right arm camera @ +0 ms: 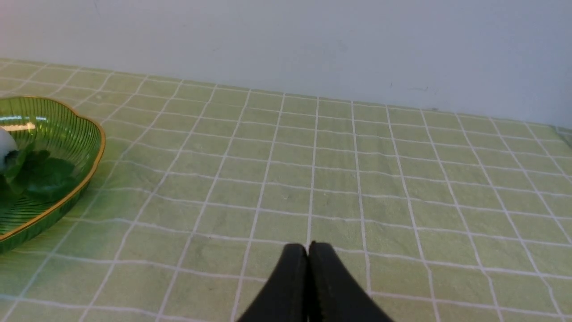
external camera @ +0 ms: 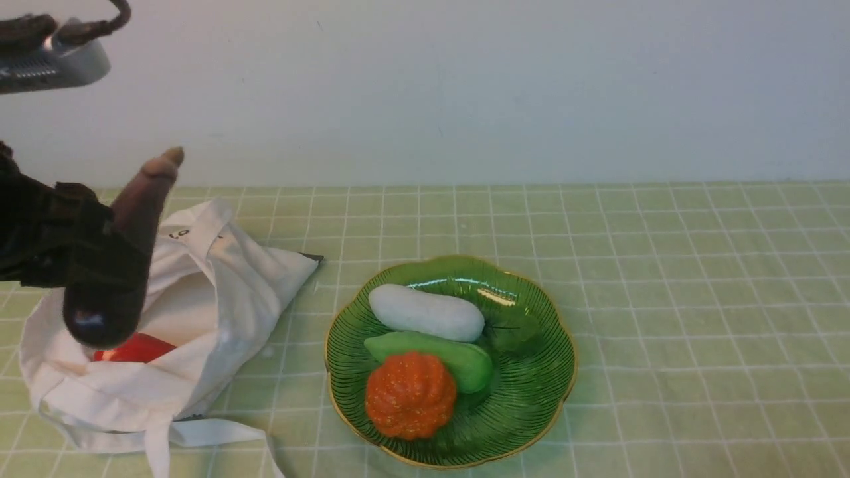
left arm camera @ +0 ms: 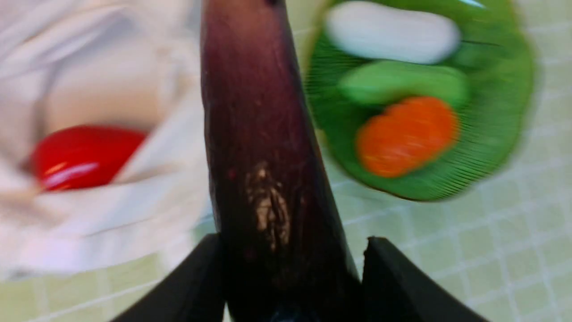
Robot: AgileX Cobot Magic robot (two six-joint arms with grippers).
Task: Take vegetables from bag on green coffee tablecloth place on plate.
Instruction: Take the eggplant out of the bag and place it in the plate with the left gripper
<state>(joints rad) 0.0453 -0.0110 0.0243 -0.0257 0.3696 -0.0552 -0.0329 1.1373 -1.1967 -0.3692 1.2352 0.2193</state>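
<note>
Front view: the left end effector [external camera: 106, 265] is clamped around a dark purple eggplant [external camera: 143, 199] and holds it in the air above the white bag [external camera: 219, 279]. The eggplant's brownish stem end tilts toward 1 o'clock. A red vegetable [external camera: 136, 348] lies in the bag's open mouth. The bag rests on the table [external camera: 664, 299], which is covered by a pale green grid cloth [external camera: 697, 411]. It sits at 9 o'clock from the plate [external camera: 538, 392], near it but apart. The plate carries a white vegetable [external camera: 425, 312], a green vegetable [external camera: 465, 362] and an orange pumpkin [external camera: 408, 395] pressed against the green one. Right wrist view: the right end effector [right arm camera: 307, 247] hangs over the cloth, jaws pressed together on nothing.
</note>
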